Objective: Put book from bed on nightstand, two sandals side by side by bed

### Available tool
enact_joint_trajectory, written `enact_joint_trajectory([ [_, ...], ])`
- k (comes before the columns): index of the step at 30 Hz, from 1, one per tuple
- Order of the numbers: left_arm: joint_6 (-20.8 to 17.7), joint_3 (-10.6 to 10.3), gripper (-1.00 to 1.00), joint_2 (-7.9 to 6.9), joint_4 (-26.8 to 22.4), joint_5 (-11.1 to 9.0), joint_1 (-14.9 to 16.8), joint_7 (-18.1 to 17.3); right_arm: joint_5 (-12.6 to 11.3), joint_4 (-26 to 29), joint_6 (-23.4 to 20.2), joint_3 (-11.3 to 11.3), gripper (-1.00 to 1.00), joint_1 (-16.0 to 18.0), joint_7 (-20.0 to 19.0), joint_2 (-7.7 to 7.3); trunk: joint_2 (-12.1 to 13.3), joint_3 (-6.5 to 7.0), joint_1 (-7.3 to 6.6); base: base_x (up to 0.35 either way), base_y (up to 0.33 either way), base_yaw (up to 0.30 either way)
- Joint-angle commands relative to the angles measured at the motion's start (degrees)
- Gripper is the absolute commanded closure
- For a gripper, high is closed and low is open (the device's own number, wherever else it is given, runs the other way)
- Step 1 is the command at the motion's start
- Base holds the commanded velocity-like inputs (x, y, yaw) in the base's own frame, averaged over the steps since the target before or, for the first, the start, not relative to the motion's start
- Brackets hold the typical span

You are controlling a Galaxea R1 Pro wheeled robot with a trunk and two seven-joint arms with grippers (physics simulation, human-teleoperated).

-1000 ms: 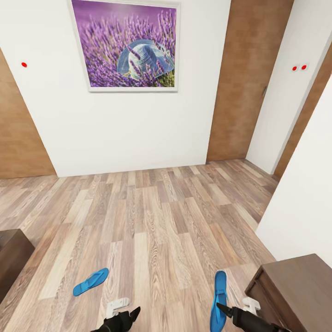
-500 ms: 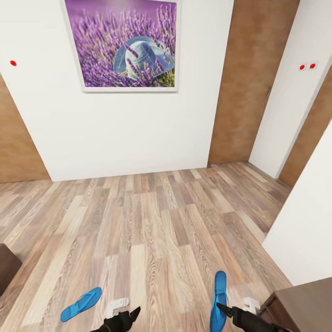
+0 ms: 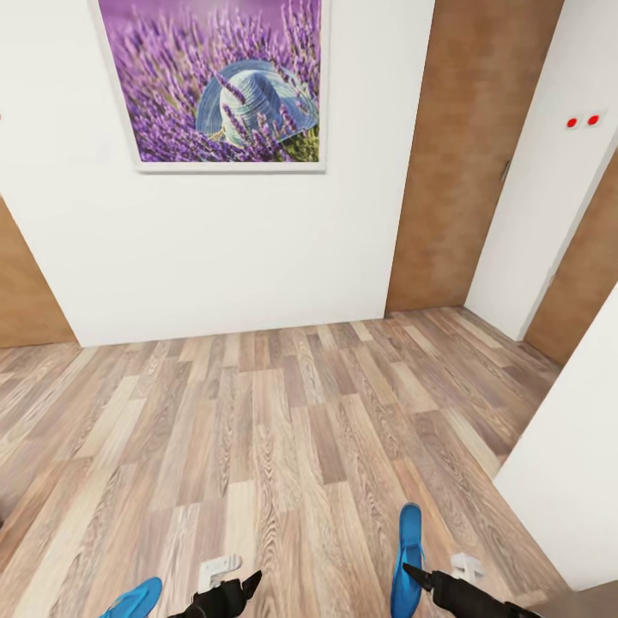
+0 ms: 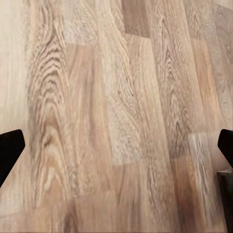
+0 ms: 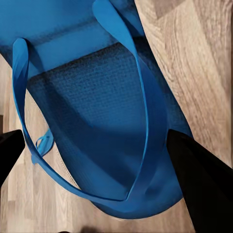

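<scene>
While the right gripper (image 3: 412, 571) pinches a bright blue, thin-strapped sandal (image 3: 407, 558) between its fingers, the left gripper (image 3: 245, 585) hangs spread and empty, the other sandal (image 3: 133, 599) lying outboard of it on the floor (image 3: 283, 446).

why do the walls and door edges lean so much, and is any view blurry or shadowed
Head view: wide-angle lens splays the door and walls outward; even light, sharp. Left wrist view: floor grain slightly soft. Right wrist view: the sandal sits very close, its sole darkly shaded between the right gripper fingers.

Open plank floor (image 3: 283, 429) ahead
</scene>
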State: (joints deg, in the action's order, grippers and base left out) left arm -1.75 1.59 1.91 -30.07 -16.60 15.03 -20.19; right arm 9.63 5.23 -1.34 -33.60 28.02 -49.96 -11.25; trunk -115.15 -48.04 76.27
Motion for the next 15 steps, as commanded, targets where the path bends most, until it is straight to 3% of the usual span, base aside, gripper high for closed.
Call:
enact_joint_trajectory([
  [1,-0.18,0.17,-1.00,0.03,0.01,-0.38,0.03,-0.29,0.48,0.04,-0.16,-0.59,1.00,0.02,-0.22,0.00,-0.02,-0.05,0.02,0.315,-0.117,0.000],
  [15,-0.18,0.20,-1.00,0.03,0.01,-0.38,0.03,-0.28,0.47,0.04,-0.16,-0.59,1.00,0.03,-0.23,0.00,-0.02,-0.05,0.02,0.315,-0.087,0.000],
])
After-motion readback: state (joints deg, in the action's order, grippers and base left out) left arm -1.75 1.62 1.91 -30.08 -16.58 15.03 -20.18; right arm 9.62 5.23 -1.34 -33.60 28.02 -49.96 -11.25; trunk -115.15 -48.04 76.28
